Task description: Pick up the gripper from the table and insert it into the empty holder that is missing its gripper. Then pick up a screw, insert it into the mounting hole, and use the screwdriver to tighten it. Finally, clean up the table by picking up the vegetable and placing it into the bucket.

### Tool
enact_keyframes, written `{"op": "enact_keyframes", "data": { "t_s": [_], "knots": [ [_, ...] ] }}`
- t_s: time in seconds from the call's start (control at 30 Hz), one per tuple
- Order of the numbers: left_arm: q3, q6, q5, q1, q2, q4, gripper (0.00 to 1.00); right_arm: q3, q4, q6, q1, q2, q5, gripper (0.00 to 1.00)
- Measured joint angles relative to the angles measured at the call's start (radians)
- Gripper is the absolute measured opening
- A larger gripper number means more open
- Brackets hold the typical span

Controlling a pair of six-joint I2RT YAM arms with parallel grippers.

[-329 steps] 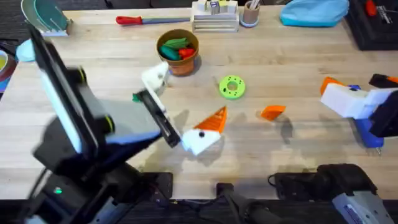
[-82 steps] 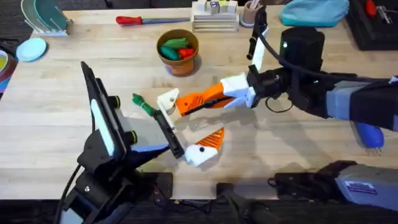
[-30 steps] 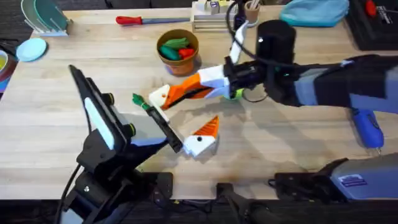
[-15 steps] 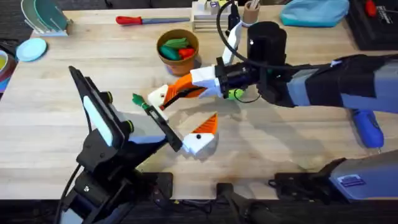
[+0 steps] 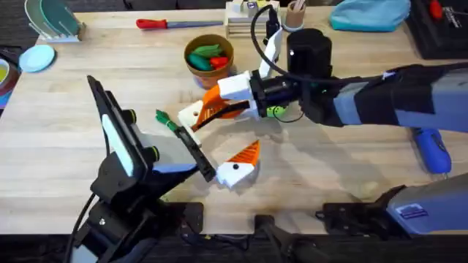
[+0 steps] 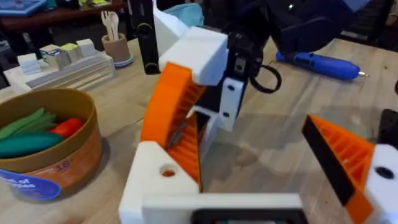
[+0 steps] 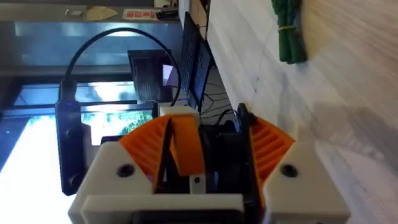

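The left gripper (image 5: 223, 169), nearer the table's front edge, had the orange gripper in its white holder (image 6: 163, 177), pointing right. Just beyond, the right gripper (image 5: 203, 113) pinched that orange gripper (image 7: 185, 144) between its 2 pads, long axis running out from that holder.

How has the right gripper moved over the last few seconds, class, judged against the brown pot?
Yes. The right gripper has swung leftward across the table and now sits just below the brown pot, holding the orange wedge.
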Motion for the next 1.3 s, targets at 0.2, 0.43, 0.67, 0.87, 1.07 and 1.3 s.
{"op": "enact_keyframes", "data": {
  "t_s": [0.2, 0.43, 0.67, 0.87, 1.07, 1.3],
  "knots": [
    [0.0, 0.016, 0.029, -0.001, 0.0, 0.001, 0.993, 0.0, 0.002, -0.007, -0.029, 0.009, -0.037, 0.896],
    [0.0, 0.018, 0.074, -0.009, 0.0, 0.002, 0.993, 0.0, 0.017, -0.01, -0.071, 0.009, -0.052, 0.975],
    [0.0, 0.018, 0.078, -0.009, 0.0, 0.002, 0.993, 0.0, 0.025, -0.013, -0.098, 0.009, -0.065, 0.991],
    [0.0, 0.018, 0.079, -0.009, 0.0, 0.002, 0.993, 0.003, 0.069, -0.046, -0.151, 0.006, -0.065, 0.987],
    [0.0, 0.018, 0.081, -0.009, 0.0, 0.002, 0.993, 0.014, 0.042, -0.073, -0.215, -0.013, -0.135, 0.992],
    [0.0, 0.018, 0.082, -0.009, 0.0, 0.002, 0.993, 0.015, 0.039, -0.098, -0.241, -0.014, -0.186, 0.993]
  ]
}}
